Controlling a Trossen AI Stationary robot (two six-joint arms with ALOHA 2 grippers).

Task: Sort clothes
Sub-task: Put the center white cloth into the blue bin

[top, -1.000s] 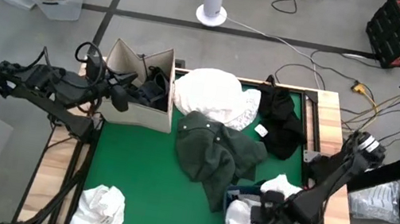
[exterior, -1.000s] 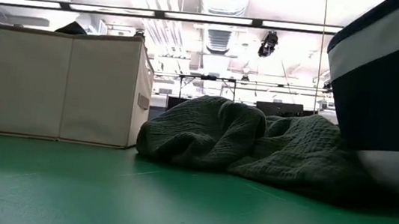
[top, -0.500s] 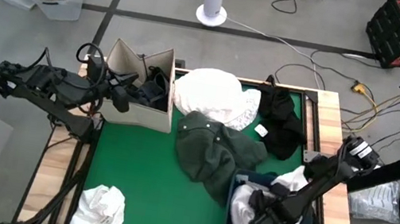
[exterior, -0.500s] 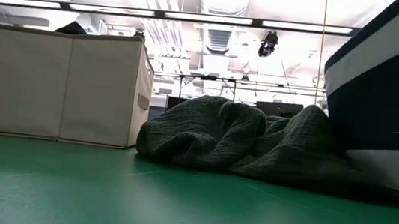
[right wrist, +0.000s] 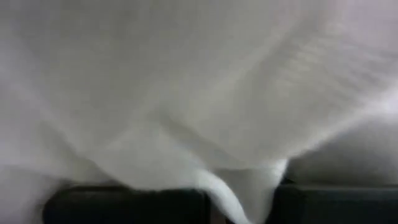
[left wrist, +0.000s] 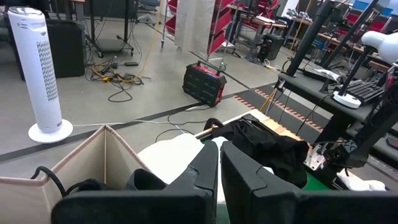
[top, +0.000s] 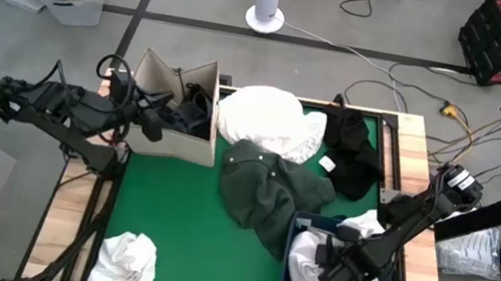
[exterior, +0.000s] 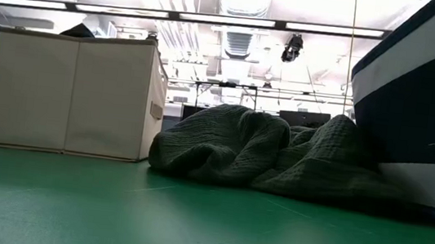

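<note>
Pinching white garment (top: 315,277) over navy bin (top: 295,236), right pincer (top: 335,278), cloth filling its wrist view, left pincer (top: 154,123) clenched empty.

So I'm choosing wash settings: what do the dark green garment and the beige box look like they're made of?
The dark green garment looks like a soft, matte waffle or ribbed knit, probably cotton: the low view shows a fine gridded texture and thick, limp folds. The beige box looks like fabric stretched over stiff panels rather than bare cardboard: matte woven face, a vertical seam, slightly bowed walls. Neither can be confirmed by sight alone.
</note>
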